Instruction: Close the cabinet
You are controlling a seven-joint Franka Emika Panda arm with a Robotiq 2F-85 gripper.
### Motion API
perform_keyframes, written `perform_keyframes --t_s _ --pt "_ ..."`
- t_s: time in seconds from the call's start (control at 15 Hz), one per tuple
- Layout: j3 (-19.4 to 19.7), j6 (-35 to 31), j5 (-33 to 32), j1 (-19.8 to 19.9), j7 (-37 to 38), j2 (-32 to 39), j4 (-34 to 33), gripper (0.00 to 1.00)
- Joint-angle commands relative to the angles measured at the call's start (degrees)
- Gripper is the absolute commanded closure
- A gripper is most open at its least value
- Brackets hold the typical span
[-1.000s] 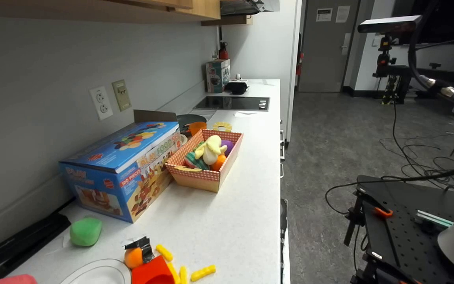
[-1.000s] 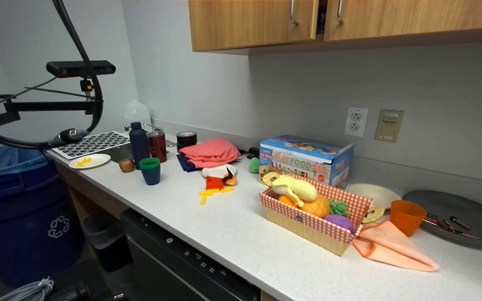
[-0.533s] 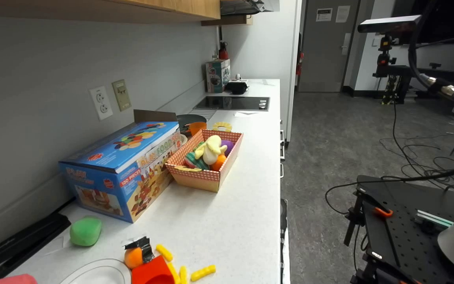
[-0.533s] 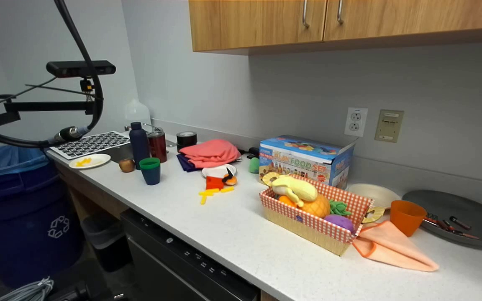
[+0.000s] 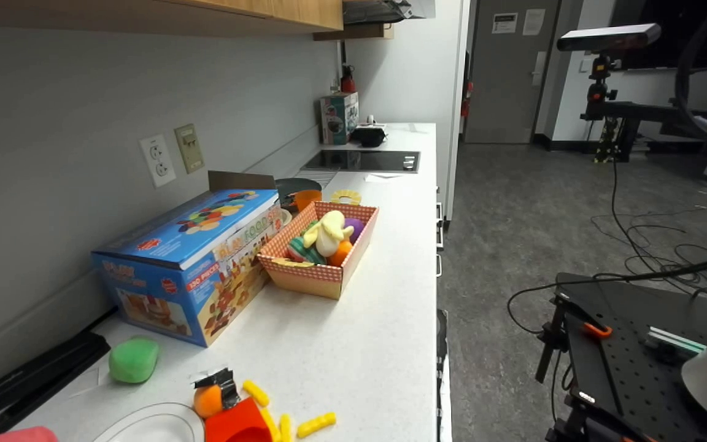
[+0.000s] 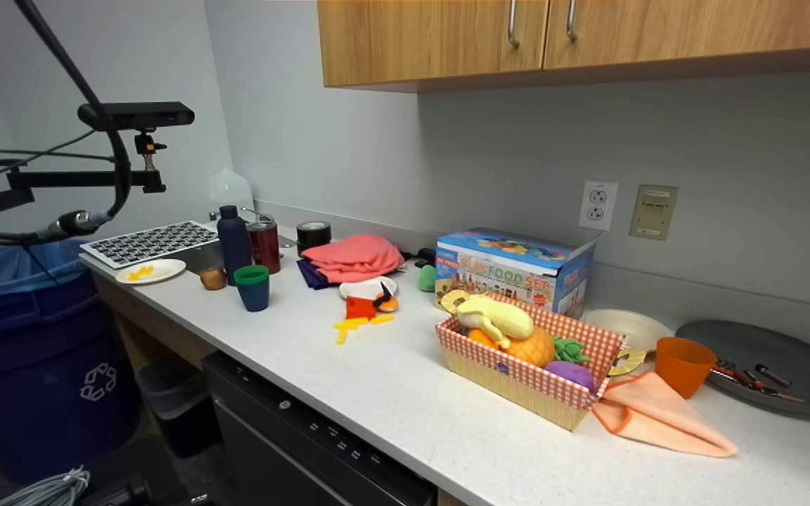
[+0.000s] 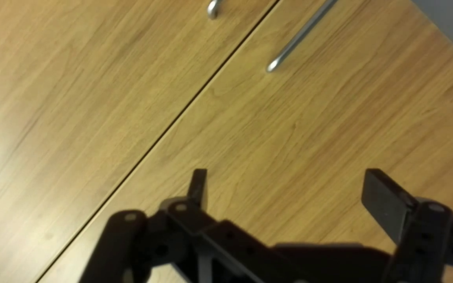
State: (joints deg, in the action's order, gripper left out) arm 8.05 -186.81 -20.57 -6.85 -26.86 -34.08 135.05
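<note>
Swung in since a second ago, one cabinet door (image 6: 433, 39) sits flush beside its neighbour (image 6: 700, 27), the end effector (image 7: 286, 179) spread wide.

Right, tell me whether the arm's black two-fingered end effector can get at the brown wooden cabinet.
Probably yes: in the wrist view, the end effector faces the cabinet with its jaws spread, and no obstacle shows in between. Whether they touch, I can't tell.

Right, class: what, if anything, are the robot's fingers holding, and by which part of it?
Nothing is held: in the wrist view the fingers stand wide apart, and the cabinet door shows through the gap.
</note>
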Motion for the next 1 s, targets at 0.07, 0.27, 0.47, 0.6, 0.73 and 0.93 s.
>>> perform_keyframes --t_s 0.07,0.27,0.47,0.6,0.73,0.93 --pt "0.8 10.29 0.33 -2.56 0.97 -13.11 7.91 0.0" --pt "0.51 16.38 1.39 -3.04 0.7 -18.67 10.24 0.0" --pt "0.08 21.99 2.68 -3.34 0.72 -22.86 11.52 0.0" --pt "-0.61 26.36 3.8 -3.61 1.03 -25.17 11.15 0.0" --pt "-1.71 32.34 5.68 -4.8 1.33 -27.71 9.91 0.0" --pt "-1.77 29.97 5.03 -3.48 0.71 -25.7 9.81 0.0"
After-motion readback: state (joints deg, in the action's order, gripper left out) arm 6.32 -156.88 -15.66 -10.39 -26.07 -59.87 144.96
